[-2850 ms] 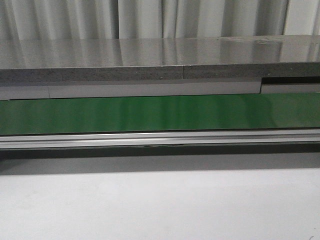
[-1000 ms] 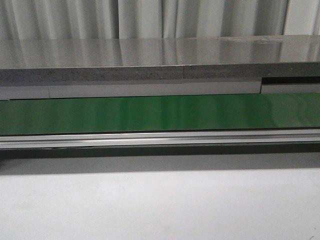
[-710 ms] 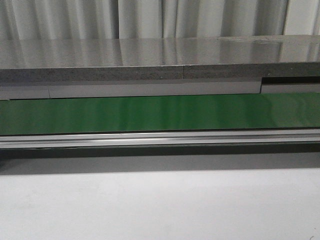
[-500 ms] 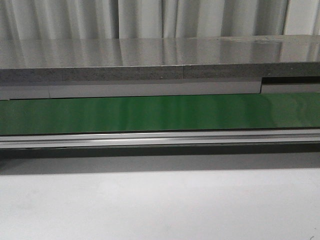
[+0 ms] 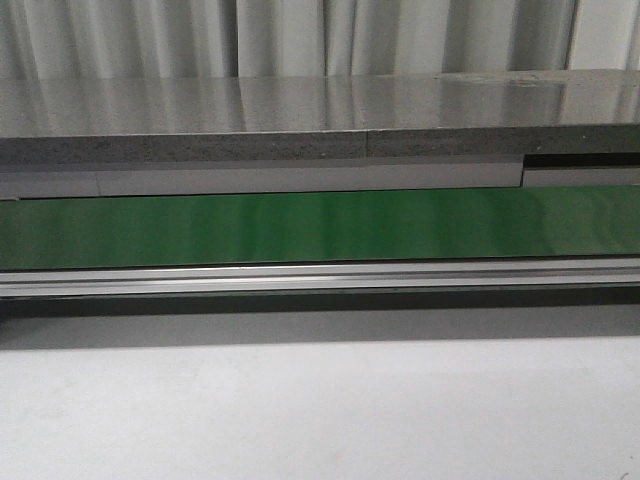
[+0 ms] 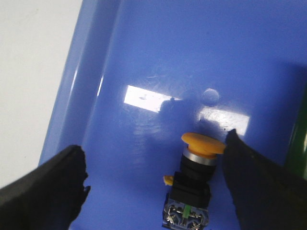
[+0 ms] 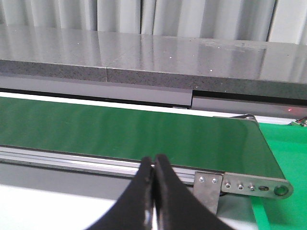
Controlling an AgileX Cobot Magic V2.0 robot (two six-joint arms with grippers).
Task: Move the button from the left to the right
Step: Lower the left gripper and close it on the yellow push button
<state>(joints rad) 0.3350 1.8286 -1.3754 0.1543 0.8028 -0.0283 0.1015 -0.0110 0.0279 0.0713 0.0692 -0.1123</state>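
Note:
The button (image 6: 194, 179) lies on its side on the floor of a blue tray (image 6: 158, 57) in the left wrist view. Its yellow-orange cap, a silver ring, a black body and a greenish mark at its terminal end all show. My left gripper (image 6: 153, 160) is open over the tray, its jaws wide apart. The button rests below them, not yet between the black fingers. My right gripper (image 7: 154, 165) is shut with nothing in it, held in front of the green conveyor belt (image 7: 120, 132). Neither gripper nor the button appears in the front view.
The green belt (image 5: 320, 225) runs across the front view behind a metal rail (image 5: 320, 277), with a grey stone counter (image 5: 300, 120) beyond it. White table surface (image 5: 320, 410) lies in front. In the right wrist view the belt ends at a bracket (image 7: 254, 184).

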